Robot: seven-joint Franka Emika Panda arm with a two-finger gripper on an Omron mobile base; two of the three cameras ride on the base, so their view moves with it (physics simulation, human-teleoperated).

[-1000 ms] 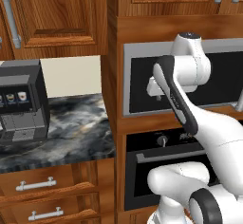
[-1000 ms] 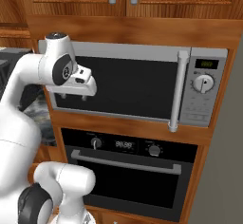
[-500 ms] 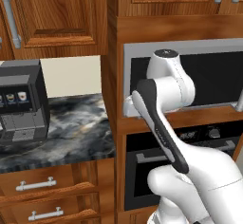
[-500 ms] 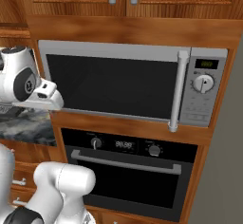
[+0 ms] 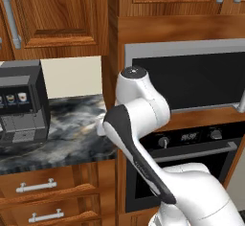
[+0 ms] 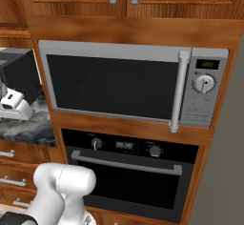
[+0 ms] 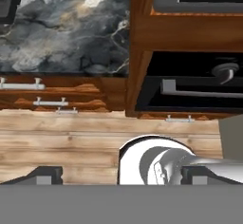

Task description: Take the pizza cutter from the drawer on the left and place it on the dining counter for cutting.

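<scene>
The pincer (image 7: 121,174) hangs over the floor in front of the right end of the marbled bench (image 5: 67,129), its two tips spread wide with nothing between them. The hand view looks down past the bench edge onto the upper drawer (image 7: 28,84), whose silver bar handle runs level across the front; the lower drawer (image 7: 52,103) lies just beneath it. The upper drawer, shut, lies below the pincer and to its left. The pizza cutter is presumably inside, hidden, so its long axis cannot be told.
</scene>
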